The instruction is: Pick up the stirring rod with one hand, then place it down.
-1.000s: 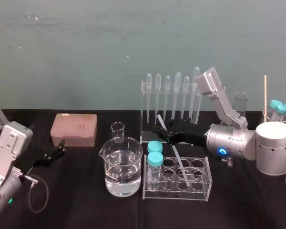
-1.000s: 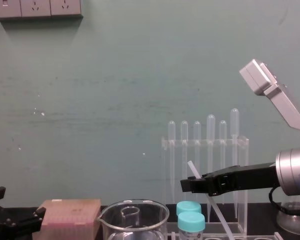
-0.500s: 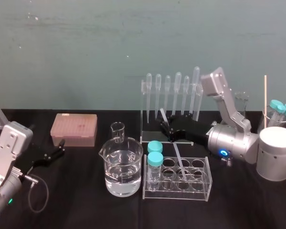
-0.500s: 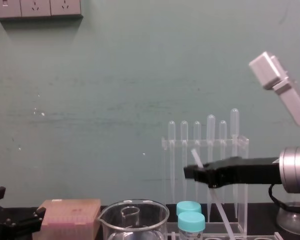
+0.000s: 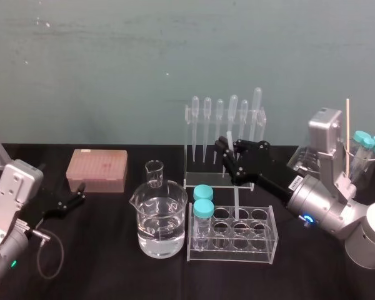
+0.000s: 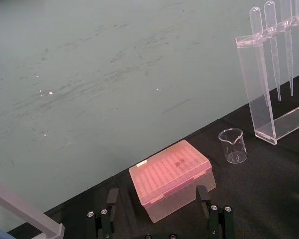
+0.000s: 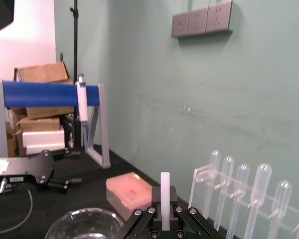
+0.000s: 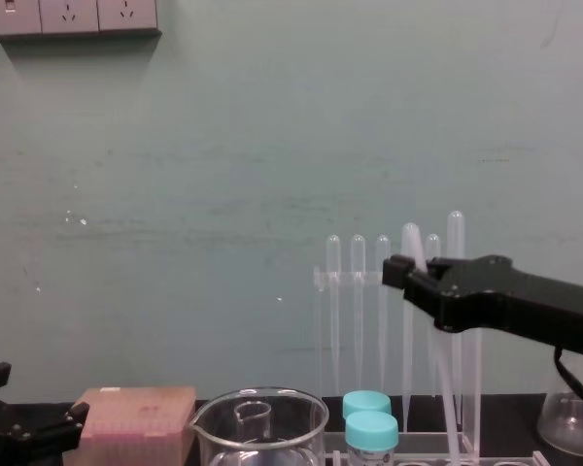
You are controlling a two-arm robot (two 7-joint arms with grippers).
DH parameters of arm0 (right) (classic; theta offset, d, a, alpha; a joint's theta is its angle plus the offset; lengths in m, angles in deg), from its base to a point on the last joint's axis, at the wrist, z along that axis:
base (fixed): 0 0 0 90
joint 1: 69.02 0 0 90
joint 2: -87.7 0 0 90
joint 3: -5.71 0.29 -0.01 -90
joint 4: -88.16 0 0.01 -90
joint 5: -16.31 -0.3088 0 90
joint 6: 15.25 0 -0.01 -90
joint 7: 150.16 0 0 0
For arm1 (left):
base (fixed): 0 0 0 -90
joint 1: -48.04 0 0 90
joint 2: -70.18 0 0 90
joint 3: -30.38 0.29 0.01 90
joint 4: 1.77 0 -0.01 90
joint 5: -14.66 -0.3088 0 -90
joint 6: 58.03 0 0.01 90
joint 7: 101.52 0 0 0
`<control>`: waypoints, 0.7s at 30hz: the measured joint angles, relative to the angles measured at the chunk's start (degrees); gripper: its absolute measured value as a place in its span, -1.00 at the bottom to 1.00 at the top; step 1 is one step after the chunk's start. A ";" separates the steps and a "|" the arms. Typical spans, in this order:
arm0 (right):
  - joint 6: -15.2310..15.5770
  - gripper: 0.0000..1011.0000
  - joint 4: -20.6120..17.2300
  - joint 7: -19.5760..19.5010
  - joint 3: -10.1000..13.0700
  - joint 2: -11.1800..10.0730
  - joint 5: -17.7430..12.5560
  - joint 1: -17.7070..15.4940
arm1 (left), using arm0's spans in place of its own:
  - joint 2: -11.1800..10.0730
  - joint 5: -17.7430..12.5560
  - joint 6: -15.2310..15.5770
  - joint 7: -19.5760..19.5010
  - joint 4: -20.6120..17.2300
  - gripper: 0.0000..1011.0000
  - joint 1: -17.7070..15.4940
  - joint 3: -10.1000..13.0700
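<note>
My right gripper (image 5: 229, 151) hangs in front of the pipette rack and is shut on the stirring rod (image 5: 236, 200), a thin translucent white stick. The rod stands almost upright. Its top pokes out just above the fingers, and its lower part reaches down into the clear test-tube rack (image 5: 262, 240). In the right wrist view the rod (image 7: 165, 189) sits pinched between the two black fingers (image 7: 150, 215). From the chest the right gripper (image 8: 405, 274) shows at mid height, with the rod (image 8: 446, 388) slanting down below it. My left gripper (image 5: 77, 195) rests open at the far left of the table.
A large beaker of water (image 5: 162, 220) and a small empty beaker (image 5: 154, 173) stand left of the test-tube rack, which holds two teal-capped tubes (image 5: 203, 201). Also here: a pink tip box (image 5: 97, 169) at back left, the pipette rack (image 5: 226, 122) behind, and glassware with a wooden stick (image 5: 347, 128) at right.
The right gripper closed on the rod, then rose and swung it from a slant to nearly upright. The right arm's elbow dropped to the right. The left arm stayed still.
</note>
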 joint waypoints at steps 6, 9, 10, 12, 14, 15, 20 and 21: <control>-0.97 -0.88 -3.06 0.03 2.41 -0.37 -0.63 -1.15 | 0.00 0.00 0.00 0.00 0.00 0.98 0.00 0.00; 0.29 -0.88 -5.16 0.29 4.09 -0.56 -2.18 -1.19 | 0.00 0.00 0.00 0.00 0.00 0.98 0.00 0.00; 1.03 -0.87 -6.20 0.42 4.94 -0.74 -2.95 -1.08 | 0.00 0.00 0.00 0.00 0.00 0.98 0.00 0.00; 1.78 -0.88 -7.22 0.60 5.78 -1.00 -3.80 -0.90 | 0.00 0.00 0.00 0.00 0.00 0.98 0.00 0.00; 3.23 -0.87 -8.54 0.78 6.84 -1.47 -5.16 -0.64 | 0.00 0.00 0.00 0.00 0.00 0.98 0.00 0.00; 3.59 -0.88 -8.88 0.78 7.08 -1.61 -5.46 -0.56 | 0.00 0.00 0.00 0.00 0.00 0.98 0.00 0.00; 5.10 -0.88 -10.46 0.51 8.28 -2.63 -6.30 0.10 | 0.00 0.00 0.00 0.00 0.00 0.98 0.00 0.00; 5.19 -0.88 -10.70 0.41 8.42 -2.84 -6.30 0.24 | 0.00 0.00 0.00 0.00 0.00 0.98 0.00 0.00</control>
